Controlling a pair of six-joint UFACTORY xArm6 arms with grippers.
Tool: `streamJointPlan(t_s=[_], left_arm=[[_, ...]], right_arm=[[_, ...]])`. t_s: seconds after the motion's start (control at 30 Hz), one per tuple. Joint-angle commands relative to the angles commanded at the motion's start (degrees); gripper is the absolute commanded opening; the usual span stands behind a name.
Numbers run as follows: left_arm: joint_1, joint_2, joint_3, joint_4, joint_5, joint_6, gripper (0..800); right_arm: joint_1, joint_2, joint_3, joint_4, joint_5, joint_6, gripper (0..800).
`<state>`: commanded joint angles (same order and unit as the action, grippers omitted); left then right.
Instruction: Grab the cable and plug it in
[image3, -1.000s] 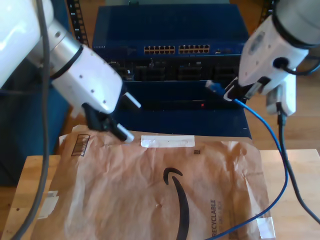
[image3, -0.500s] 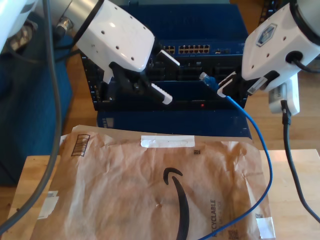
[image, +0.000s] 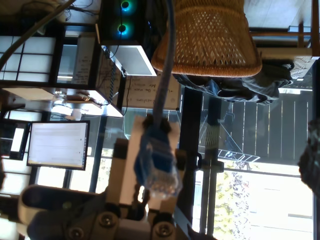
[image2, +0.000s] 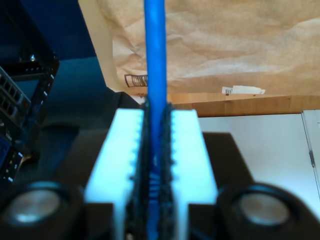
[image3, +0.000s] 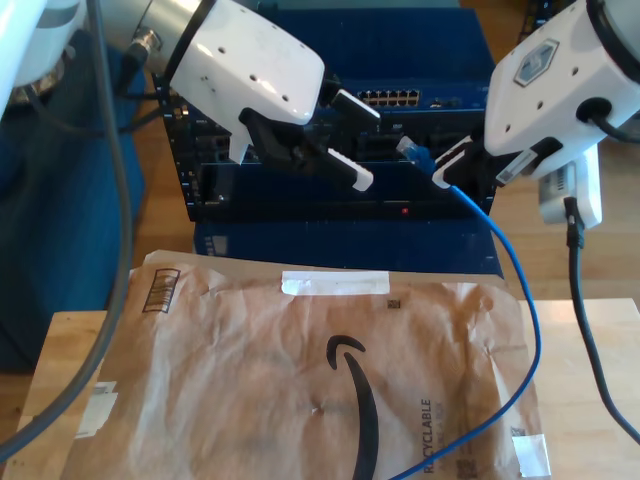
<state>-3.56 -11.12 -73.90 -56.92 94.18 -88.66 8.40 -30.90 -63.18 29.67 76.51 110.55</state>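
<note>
**In front of the blue rack: cable plug held up, facing an open pincer**

At the exterior view's right, a white arm angles down and inward. My second gripper (image3: 448, 170) is clamped on the thin bright blue network cable (image3: 520, 300) just behind its blue-clear plug (image3: 410, 150), which points toward the exterior view's left. The second wrist view shows the cable (image2: 155, 50) pinched between the two white ribbed pads (image2: 122, 160) of that pincer (image2: 156, 120).

From the exterior view's left, the other white arm reaches across. My first gripper (image3: 370, 146) has its fingers spread, with nothing between them, near the plug but not touching it. The first wrist view shows the plug (image: 157, 160) end-on against a white block.

The cable hangs in a loop onto the creased brown paper mailer (image3: 250, 380) on the light wooden worktop (image3: 600, 400). The mailer carries a black curved-arrow logo and the word "RECYCLABLE", its first letter hard to make out. The cable's far end is cut off at the frame edge. The port labels on the blue network switch (image3: 385, 98) are too small to read.
</note>
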Motion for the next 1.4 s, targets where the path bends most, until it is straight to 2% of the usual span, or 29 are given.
streamJointPlan(t_s=[0.27,0.47,0.73,1.4], left_arm=[[-0.2,0.1,0.2,0.1,0.0,1.2,800],[0.0,0.0,0.0,0.1,0.1,1.3,800],[0.1,0.0,0.0,0.1,0.1,2.1,800],[0.2,-0.2,0.0,0.6,1.0,12.0,800]], right_arm=[[0.3,0.5,-2.0,0.1,0.0,0.0,4],[0.3,3.6,-4.4,2.4,0.0,0.0,6],[1.2,4.8,-4.3,2.4,0.3,-0.1,6],[2.7,6.9,-4.9,2.5,6.2,-0.1,6]])
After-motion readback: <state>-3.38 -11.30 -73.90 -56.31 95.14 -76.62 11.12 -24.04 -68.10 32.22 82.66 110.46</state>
